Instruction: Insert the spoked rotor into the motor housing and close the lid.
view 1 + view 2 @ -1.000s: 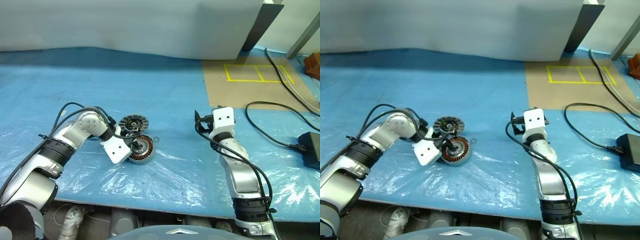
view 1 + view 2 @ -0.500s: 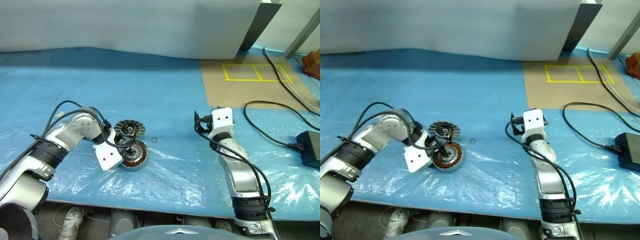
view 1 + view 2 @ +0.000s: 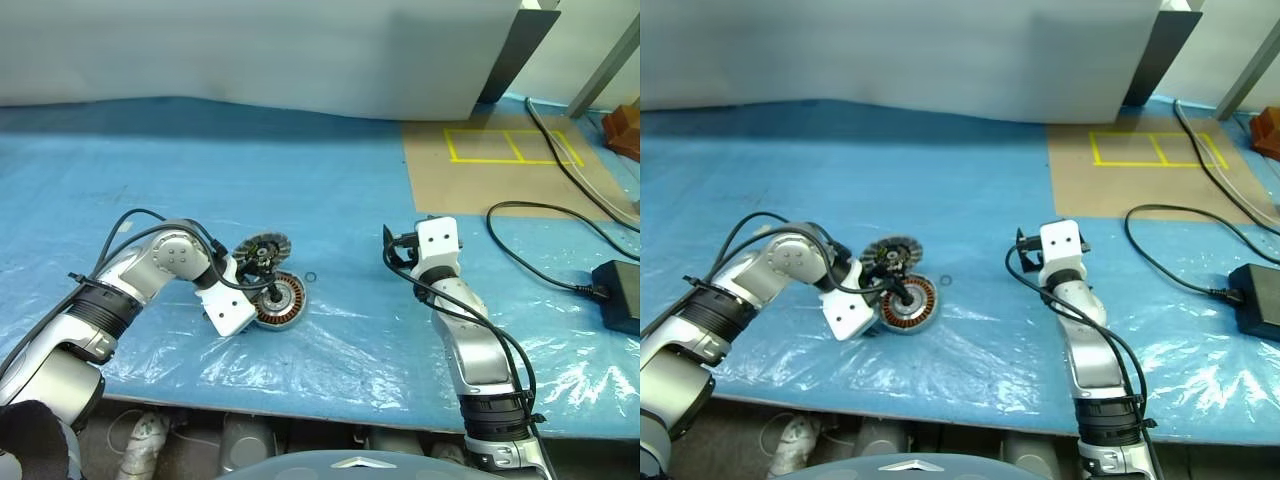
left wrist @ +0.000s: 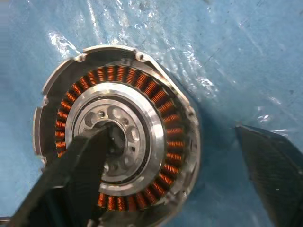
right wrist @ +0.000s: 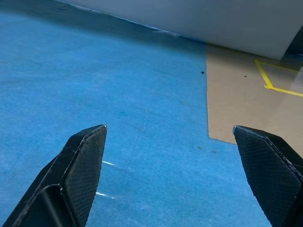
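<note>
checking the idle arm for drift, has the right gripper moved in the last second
No. The right gripper sits just on the near side of the brown board's near left corner, as it did a second ago, jaws open.

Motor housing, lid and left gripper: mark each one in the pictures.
motor housing [image 4: 163,124], left wrist view, on its copper coil ring.
lid [image 3: 262,247], left eye view, on its ribbed face.
left gripper [image 4: 182,170], left wrist view, midway between its fingertips.

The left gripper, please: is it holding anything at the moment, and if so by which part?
Nothing is held. The left gripper is open above the motor housing: one finger over its centre, the other out over the blue sheet.
</note>
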`<state>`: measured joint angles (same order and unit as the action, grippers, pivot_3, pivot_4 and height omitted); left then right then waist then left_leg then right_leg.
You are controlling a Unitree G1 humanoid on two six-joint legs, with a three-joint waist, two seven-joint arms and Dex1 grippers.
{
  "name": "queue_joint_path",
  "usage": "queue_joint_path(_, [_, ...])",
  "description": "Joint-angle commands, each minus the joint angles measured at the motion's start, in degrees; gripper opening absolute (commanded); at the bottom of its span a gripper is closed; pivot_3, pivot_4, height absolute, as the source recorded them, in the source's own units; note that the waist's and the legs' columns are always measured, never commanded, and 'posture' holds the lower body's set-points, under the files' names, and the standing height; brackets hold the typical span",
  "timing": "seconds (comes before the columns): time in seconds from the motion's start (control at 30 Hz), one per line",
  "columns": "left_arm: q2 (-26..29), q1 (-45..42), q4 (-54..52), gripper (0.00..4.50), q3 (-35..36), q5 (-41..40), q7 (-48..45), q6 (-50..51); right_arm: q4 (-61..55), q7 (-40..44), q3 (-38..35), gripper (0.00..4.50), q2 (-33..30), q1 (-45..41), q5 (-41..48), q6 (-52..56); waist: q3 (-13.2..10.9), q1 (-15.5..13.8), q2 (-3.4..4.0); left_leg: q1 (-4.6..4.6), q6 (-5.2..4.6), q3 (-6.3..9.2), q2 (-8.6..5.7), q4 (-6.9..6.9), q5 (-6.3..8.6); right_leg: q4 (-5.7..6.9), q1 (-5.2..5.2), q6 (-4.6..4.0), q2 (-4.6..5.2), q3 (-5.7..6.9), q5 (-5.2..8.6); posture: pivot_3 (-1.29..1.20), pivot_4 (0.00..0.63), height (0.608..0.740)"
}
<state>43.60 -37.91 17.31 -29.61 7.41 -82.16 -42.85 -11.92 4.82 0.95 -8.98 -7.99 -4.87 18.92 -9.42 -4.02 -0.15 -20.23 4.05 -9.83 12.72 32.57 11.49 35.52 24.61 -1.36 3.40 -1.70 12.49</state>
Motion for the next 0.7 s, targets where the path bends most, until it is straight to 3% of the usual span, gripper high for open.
queue_joint_path(0.03, [0.1,0.0,-3.3,4.41,2.0,-0.6,2.6,0.3,-0.3,-0.1,0.0,4.5,-0.2,-0.5,-0.3,-1.6,0.0,0.0,0.0,-0.01,0.0,0.0,0.01,0.0,0.0,0.0,0.0,0.0,-0.01,0.01,0.0,0.0,0.15,0.74])
queue_joint_path(0.13, [1.0,1.5,-8.6,4.41,3.3,-9.8,1.3,1.2,-0.3,0.0,0.2,4.5,-0.2,-0.2,-0.3,-1.6,0.0,0.0,0.0,-0.05,0.0,0.0,0.01,-0.02,0.0,-0.01,0.04,0.0,-0.01,0.01,0.0,0.0,0.15,0.74])
queue_joint_path(0.5, [13.0,6.5,-19.4,4.41,10.0,-22.8,-5.5,14.9,0.9,0.8,0.4,4.5,0.0,-0.2,0.4,-2.5,0.0,0.3,0.0,-0.06,0.01,-0.08,0.06,-0.14,0.0,0.13,0.32,0.05,-0.09,0.01,-0.01,0.0,0.15,0.74])
queue_joint_path(0.6, [16.1,9.1,-18.6,4.41,13.0,-23.6,-5.2,19.7,-1.8,7.1,1.6,4.5,-0.4,0.0,5.2,-2.7,0.0,0.3,0.0,-0.06,0.01,-0.1,0.07,-0.19,0.0,0.14,0.37,0.04,-0.1,0.02,0.03,0.0,0.15,0.74])
queue_joint_path(0.7, [14.2,12.0,-18.4,4.41,18.0,-30.2,1.1,33.3,-5.2,19.3,5.1,4.5,-5.2,1.2,10.3,-1.3,0.0,0.2,0.02,-0.08,0.0,-0.12,0.06,-0.17,0.01,0.15,0.37,-0.06,-0.08,0.02,0.09,0.0,0.15,0.74])
